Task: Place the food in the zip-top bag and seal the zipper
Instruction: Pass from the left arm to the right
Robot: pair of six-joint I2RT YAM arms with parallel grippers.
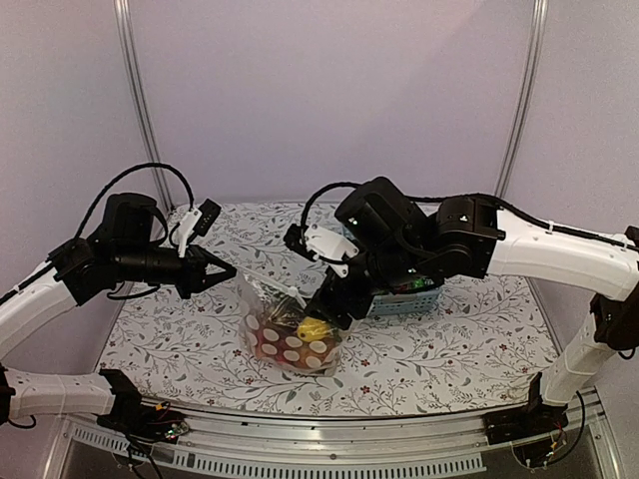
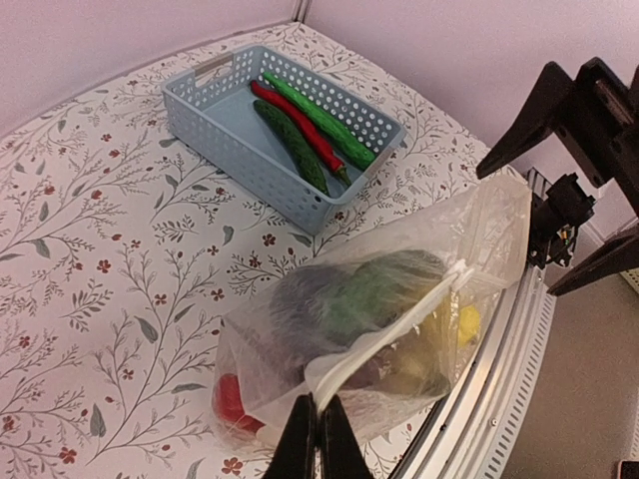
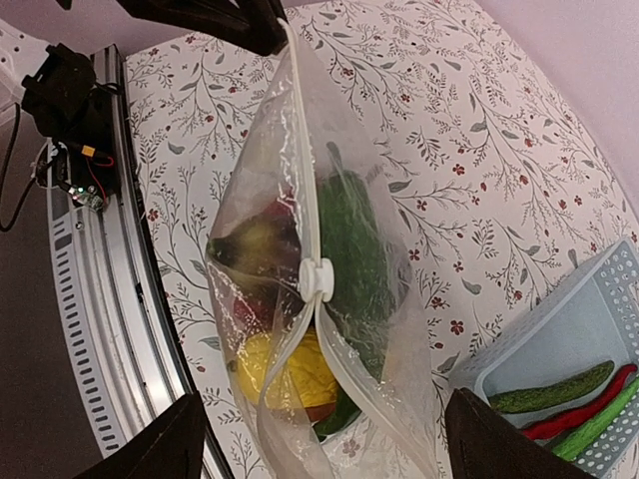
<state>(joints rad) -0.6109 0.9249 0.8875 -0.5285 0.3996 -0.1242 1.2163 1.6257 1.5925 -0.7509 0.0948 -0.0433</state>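
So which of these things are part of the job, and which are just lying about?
Part of the job: clear bag, food inside it, white zipper slider, cucumbers, red chili.
Just lying about: blue basket, flowered table cover.

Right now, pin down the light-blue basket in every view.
Top external: basket right of centre, mostly hidden behind the right arm.
Left wrist: basket upper centre, fully visible.
Right wrist: basket bottom-right corner, cut by the frame.
Shared landmark: zip-top bag, next to it in all three.
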